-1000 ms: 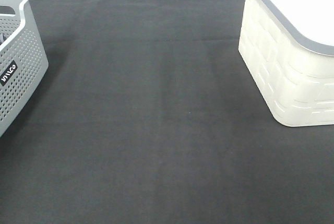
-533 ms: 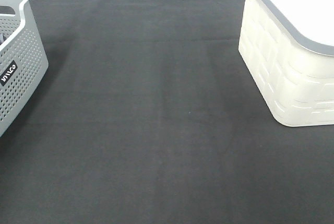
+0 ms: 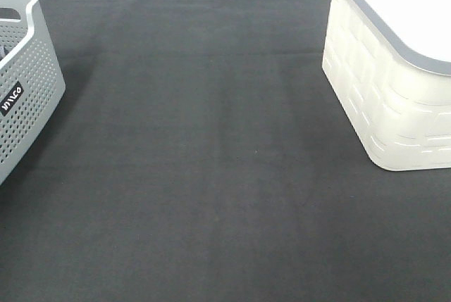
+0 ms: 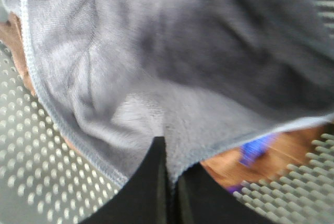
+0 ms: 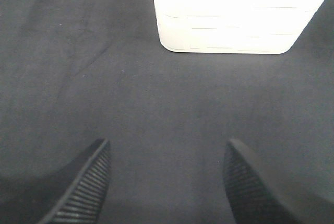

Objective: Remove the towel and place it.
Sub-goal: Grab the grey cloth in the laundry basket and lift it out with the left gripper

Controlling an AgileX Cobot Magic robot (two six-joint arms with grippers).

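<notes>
Pinching towel [image 4: 156, 51] inside grey basket [image 4: 31, 156] with left gripper [image 4: 167, 148], 2 jaws tight on soft fold by hem. Expecting light, floppy, saggy cloth. Holding right gripper [image 5: 167, 156] wide, empty, well away from grey basket.

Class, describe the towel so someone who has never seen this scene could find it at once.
Start at the grey dotted basket at the left edge of the black table. Inside it, the left gripper pinches the towel. Unlike the hard plastic around it, it is greyish-purple fluffy cloth with a stitched hem.
</notes>
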